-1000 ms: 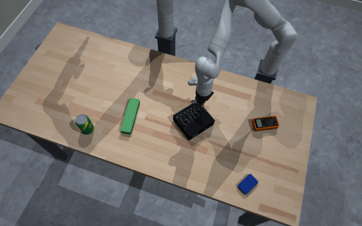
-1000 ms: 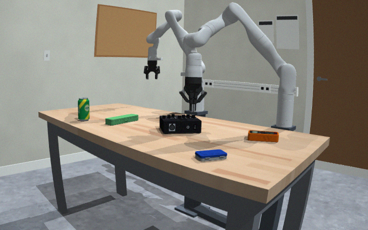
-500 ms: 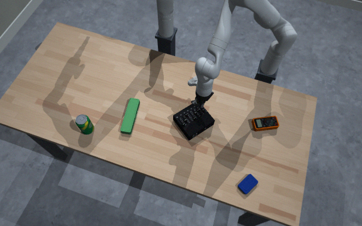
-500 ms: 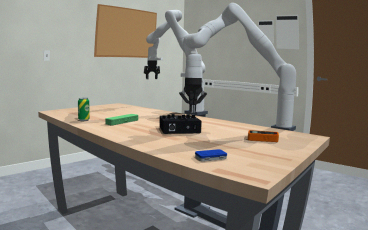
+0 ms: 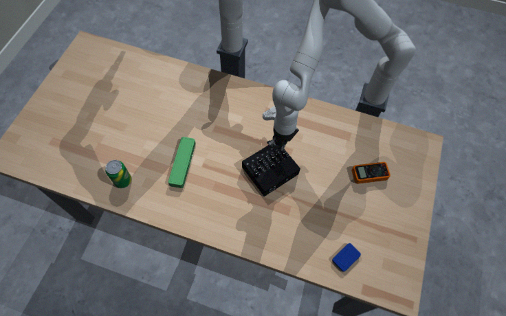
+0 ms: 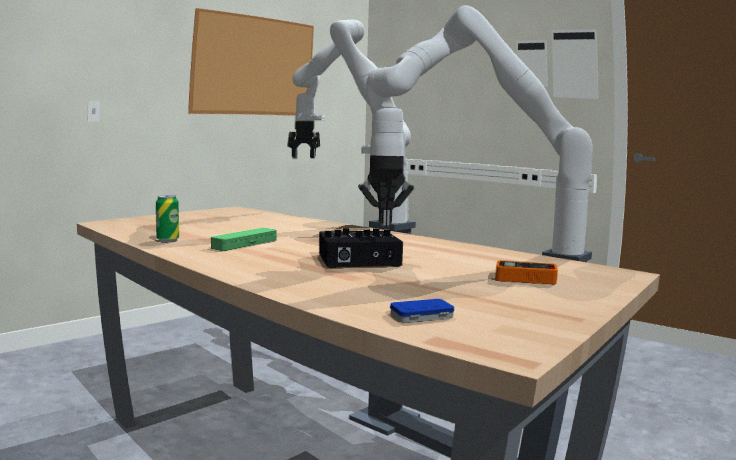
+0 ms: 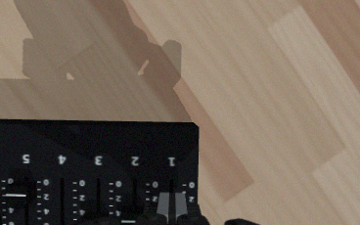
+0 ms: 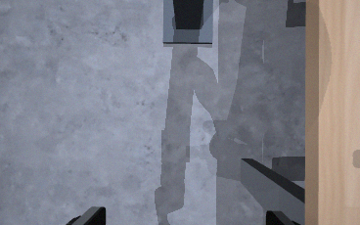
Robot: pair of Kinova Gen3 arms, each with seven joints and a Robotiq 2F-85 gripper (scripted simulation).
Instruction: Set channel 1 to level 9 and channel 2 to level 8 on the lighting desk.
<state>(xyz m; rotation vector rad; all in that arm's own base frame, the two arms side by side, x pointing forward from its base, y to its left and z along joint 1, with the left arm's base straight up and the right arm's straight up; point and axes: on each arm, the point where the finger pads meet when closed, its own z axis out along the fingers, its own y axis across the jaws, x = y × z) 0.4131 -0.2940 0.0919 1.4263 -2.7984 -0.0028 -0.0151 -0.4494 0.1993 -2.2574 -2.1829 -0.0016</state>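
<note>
The black box-shaped lighting desk with its row of small faders (image 5: 271, 174) (image 6: 360, 252) (image 7: 98, 139) sits near the middle of the pale wooden tabletop (image 5: 149, 111) (image 6: 303, 292) (image 7: 274, 98), between the long green case (image 5: 181, 161) (image 6: 244, 238) on one side of it and the orange-and-black multimeter (image 5: 371, 172) (image 6: 526, 272) on the other. How much is done is hard to judge: in the left wrist view the scale by channel 1 shows from 0 to 2 before the jaws cover the rest, and a white cap line by channel 2 lies past the 4, its exact level unreadable, so neither 9 nor 8 can be confirmed. Likely the work is on channel 1, with channel 2 to be checked or set afterwards and the others left alone; the channel 5 cap sits near 2. The black left jaws (image 5: 278, 145) (image 6: 385, 219) are pressed together with nothing between them, tips down over the channel 1 slot at the desk's corner; whether they touch a cap cannot be told. The black right jaws (image 6: 303, 152) are spread wide and hold nothing, well apart from the desk.

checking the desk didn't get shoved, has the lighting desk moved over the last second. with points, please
No, the lighting desk (image 5: 273, 173) (image 6: 360, 250) sits the same against the green case (image 5: 181, 161) (image 6: 243, 239).
</note>
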